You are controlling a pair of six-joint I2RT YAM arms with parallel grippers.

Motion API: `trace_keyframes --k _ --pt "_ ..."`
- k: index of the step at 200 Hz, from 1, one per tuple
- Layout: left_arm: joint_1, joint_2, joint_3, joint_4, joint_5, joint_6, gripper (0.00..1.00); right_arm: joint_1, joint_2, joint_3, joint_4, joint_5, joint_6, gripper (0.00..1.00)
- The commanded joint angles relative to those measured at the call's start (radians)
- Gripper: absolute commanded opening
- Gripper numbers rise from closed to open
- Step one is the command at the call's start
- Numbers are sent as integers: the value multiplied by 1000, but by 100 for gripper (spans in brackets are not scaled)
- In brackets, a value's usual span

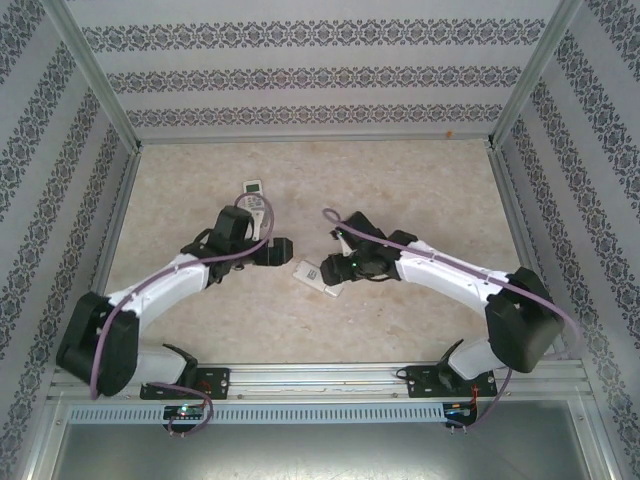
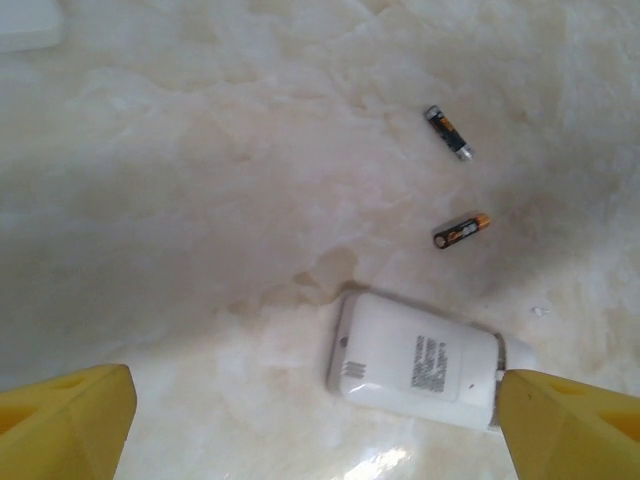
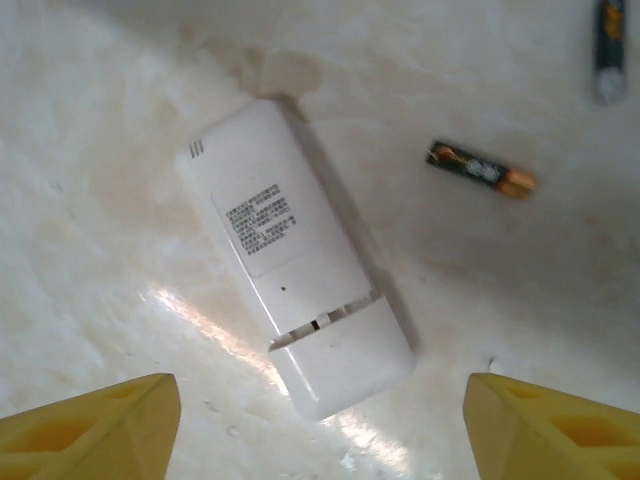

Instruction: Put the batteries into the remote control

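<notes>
Yellow fingers (image 3: 90,430) of the right gripper (image 3: 322,385) stand spread and empty, the white remote (image 3: 280,230) lying back-up and askew between them and two batteries (image 3: 482,168) ahead of the fingertips, so a good grasp likely squares to the remote's long sides, leaving its gapped battery cover (image 3: 350,355) free.

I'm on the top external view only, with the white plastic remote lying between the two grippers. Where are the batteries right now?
Observer: Two slim black-and-copper batteries lie loose on the pale stone-look table, beside the white plastic remote but not touching it.
Operator: Which side of the remote is up?
Observer: Its back, with the printed label showing.
Operator: Is the battery cover off?
Observer: No, the cover looks in place, with a thin dark gap at its seam.
</notes>
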Motion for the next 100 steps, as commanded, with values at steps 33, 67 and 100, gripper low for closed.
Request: trace_keyframes --k 33,67,100 --pt "14 230 206 -253 184 57 78 -24 31 -149 134 -105 419 59" --pt "13 318 264 -323 209 72 69 -32 69 -169 231 -121 465 53" --pt "12 391 316 -392 234 88 64 -32 112 -160 223 -124 466 49"
